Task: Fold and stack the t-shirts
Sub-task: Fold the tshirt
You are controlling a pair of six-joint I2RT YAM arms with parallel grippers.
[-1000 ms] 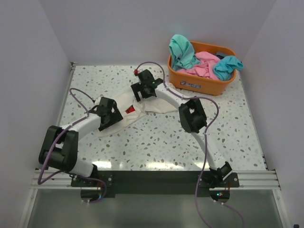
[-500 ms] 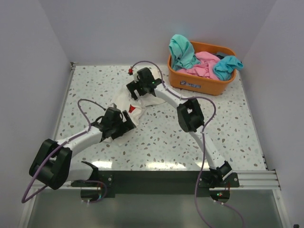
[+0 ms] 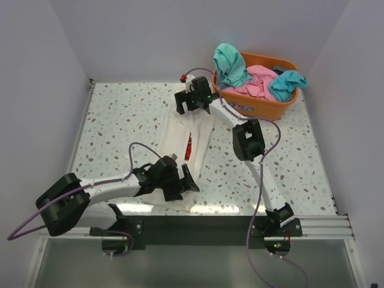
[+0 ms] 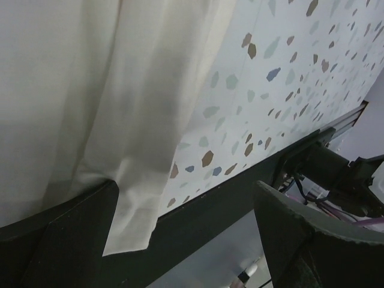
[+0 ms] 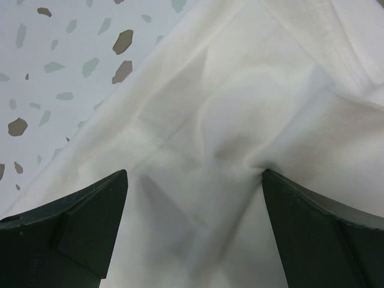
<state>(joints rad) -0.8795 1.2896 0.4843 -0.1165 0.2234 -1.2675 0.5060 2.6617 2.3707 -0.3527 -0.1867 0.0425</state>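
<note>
Left claw [image 3: 178, 182] stands with its jaws spread to the full and closed on nothing; we note the near hem of the cream-white t-shirt [image 3: 179, 137] lying loose on the table [image 3: 120, 120] between its fingers [image 4: 60, 240]. Right claw [image 3: 189, 103] is likewise wide open and empty, low over the far end of the same shirt, with wrinkled cloth directly beneath it. The shirt runs as a long narrow strip from one claw to the other, its red print [image 3: 189, 147] between them. Just right of the right claw sits an orange basket [image 3: 252, 107] holding teal t-shirts [image 3: 228, 63] and a pink t-shirt [image 3: 258, 81].
</note>
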